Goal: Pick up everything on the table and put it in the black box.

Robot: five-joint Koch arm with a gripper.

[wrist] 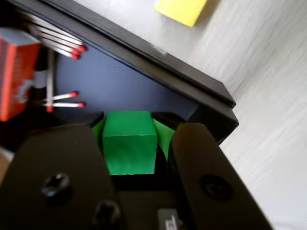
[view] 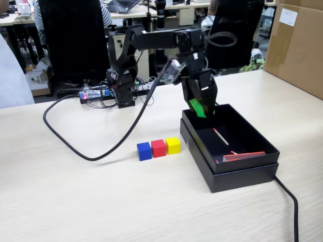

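Note:
My gripper is shut on the green cube, pressed between its green-lined jaws. It hangs over the back left corner of the black box, just above the rim. On the table, left of the box in the fixed view, stand three cubes in a row: blue, red and yellow. The wrist view shows only the yellow cube, beyond the box's wall.
Inside the box lie matches and a red matchbox. A black cable loops over the table from the arm's base. Another cable runs off at the front right. A big brown carton stands far right.

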